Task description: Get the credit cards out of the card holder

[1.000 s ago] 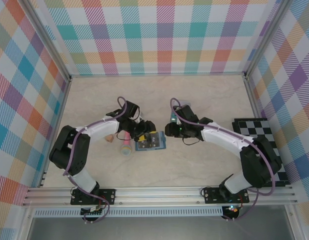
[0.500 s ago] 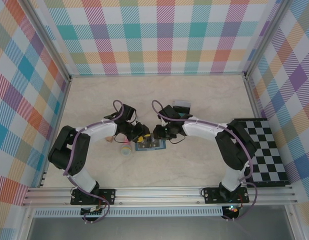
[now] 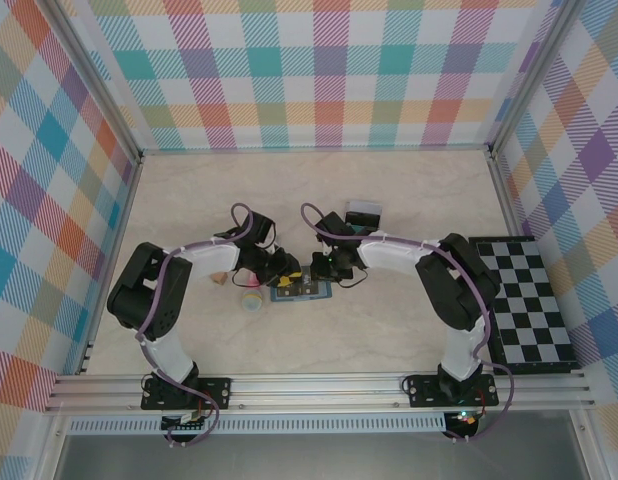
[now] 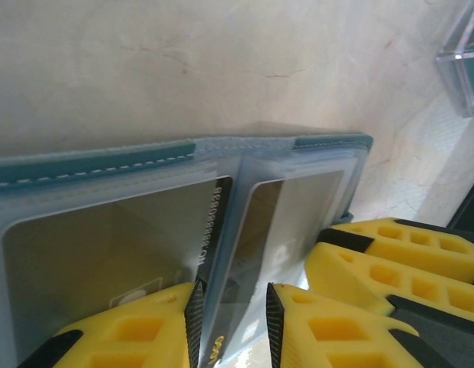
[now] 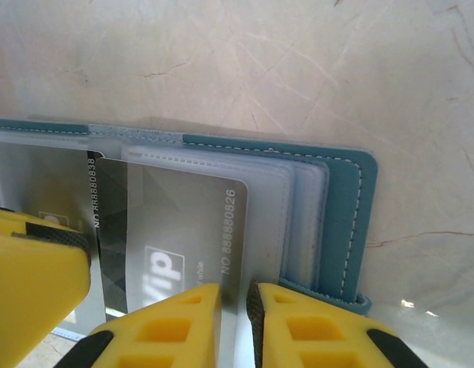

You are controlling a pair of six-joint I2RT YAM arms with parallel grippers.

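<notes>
Top external view: the card holder (image 3: 301,289) lies open and flat on the table (image 3: 409,200), a little left of the frame's centre, its long axis running left to right; the left gripper (image 3: 281,272) is at its upper left edge and the right gripper (image 3: 324,270) at its upper right edge, the two close together.

Left wrist view: the card holder (image 4: 91,165) spans the frame from left to right, its stitched teal border towards the top; a clear pocket leaf stands up into the gap of the left gripper (image 4: 233,322) at the bottom; the yellow fingers (image 4: 130,333) are near each other, but whether they pinch cannot be told.

Right wrist view: the card holder (image 5: 346,222) lies crosswise, its teal border at upper right; a grey credit card (image 5: 176,222) in a clear sleeve has its long axis up and down; its lower right corner is nipped in the right gripper (image 5: 234,322), whose fingers are nearly together.
</notes>
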